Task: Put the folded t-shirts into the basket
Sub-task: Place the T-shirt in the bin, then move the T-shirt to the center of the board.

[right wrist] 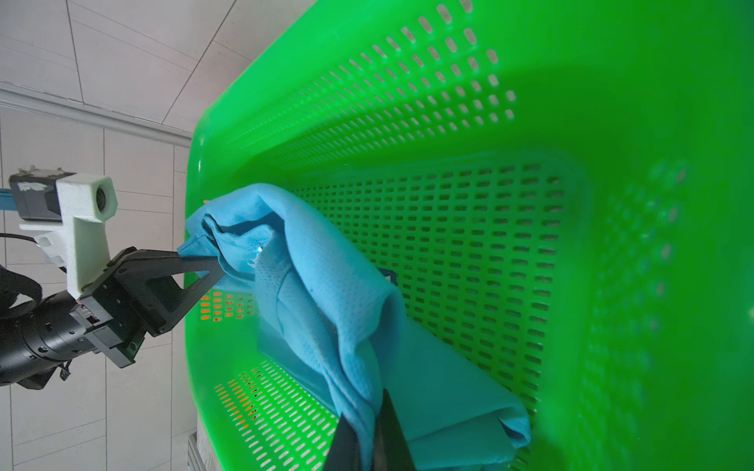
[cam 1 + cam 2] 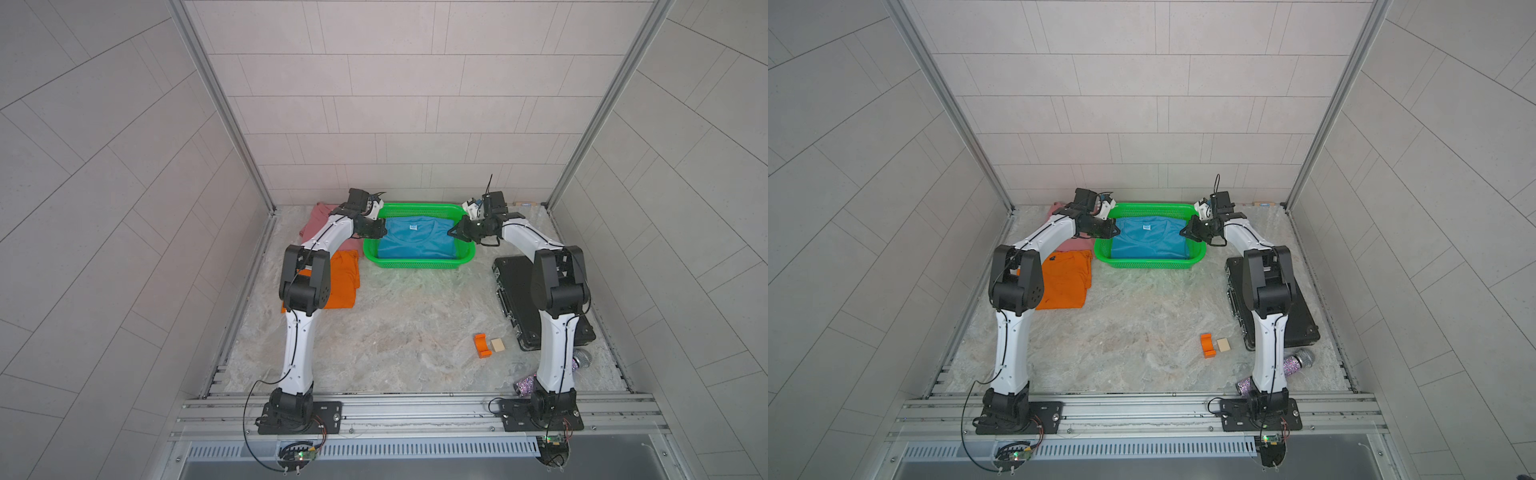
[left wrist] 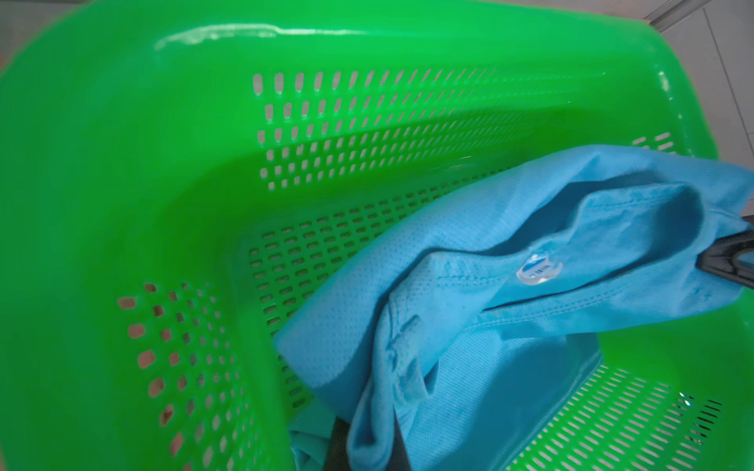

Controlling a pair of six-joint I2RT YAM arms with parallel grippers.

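Note:
The sky blue t-shirt (image 2: 415, 241) (image 2: 1148, 241) hangs inside the green basket (image 2: 415, 262) (image 2: 1150, 262) at the back of the table, stretched between both grippers. My left gripper (image 2: 382, 230) (image 3: 369, 448) is shut on a fold at its left edge. My right gripper (image 2: 451, 231) (image 1: 369, 440) is shut on its right edge. The right wrist view shows the cloth (image 1: 347, 306) draped above the basket's mesh floor (image 1: 469, 244). A pink t-shirt (image 2: 318, 220) and an orange t-shirt (image 2: 343, 282) lie on the table left of the basket, partly hidden by the left arm.
A flat black case (image 2: 515, 299) lies at the right under the right arm. A small orange block (image 2: 482, 345) and a wooden block (image 2: 498, 345) sit near the front right. A glittery microphone (image 2: 582, 359) lies by the right arm's base.

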